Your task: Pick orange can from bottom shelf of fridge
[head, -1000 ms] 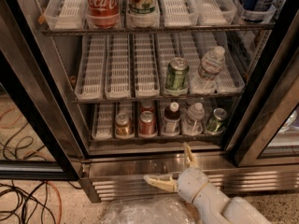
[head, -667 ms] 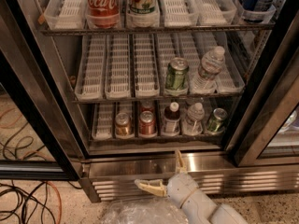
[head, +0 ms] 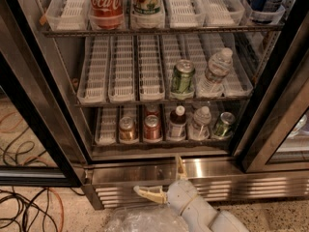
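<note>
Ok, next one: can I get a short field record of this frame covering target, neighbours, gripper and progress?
target: orange can, upright on the bottom shelf
neighbour: redder can just right of it
same shelf, further right: dark bottle, water bottle, green can
gripper: gripper open, low in front of the steel base of the fridge, below the shelf
contact: none
progress: can not yet grasped

Fridge [head: 48, 95] stock, counted: orange can [head: 127, 128], one, on the bottom shelf [head: 106, 127]; redder cans [head: 152, 128], two; green cans [head: 182, 76], two; water bottles [head: 215, 74], two; dark bottle [head: 177, 122], one; large soda containers [head: 105, 4], three, on the top rack. Claw [head: 160, 179] — one, fingers spread, low before the fridge's base.
</note>
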`<state>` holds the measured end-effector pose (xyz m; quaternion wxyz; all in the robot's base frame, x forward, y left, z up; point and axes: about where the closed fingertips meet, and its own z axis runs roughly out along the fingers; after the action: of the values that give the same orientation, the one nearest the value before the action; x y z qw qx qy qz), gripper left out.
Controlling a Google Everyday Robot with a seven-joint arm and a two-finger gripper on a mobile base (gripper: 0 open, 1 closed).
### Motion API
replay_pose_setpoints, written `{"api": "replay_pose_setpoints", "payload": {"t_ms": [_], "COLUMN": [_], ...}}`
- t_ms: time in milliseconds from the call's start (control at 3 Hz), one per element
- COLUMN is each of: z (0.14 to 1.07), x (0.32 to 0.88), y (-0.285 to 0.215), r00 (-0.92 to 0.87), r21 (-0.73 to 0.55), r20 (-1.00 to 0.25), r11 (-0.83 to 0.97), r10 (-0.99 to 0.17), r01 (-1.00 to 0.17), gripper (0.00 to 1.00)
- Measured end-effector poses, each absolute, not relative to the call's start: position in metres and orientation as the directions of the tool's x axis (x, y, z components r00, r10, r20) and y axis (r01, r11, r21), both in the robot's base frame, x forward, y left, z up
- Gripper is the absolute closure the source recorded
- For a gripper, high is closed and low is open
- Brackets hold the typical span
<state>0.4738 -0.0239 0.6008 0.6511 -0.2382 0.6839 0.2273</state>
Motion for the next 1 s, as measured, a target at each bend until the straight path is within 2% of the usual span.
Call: {"api": "replay_pose_setpoints", "payload": {"t_ms": [1000], "z": [0.59], "x": [0.5], "y": [0.014], "r00": [-0.003], "r21": [0.021], "r20": [-1.0], "r11": [0.804], "r10": [0.023], "r01": [-0.594], "gripper": [0.0]}}
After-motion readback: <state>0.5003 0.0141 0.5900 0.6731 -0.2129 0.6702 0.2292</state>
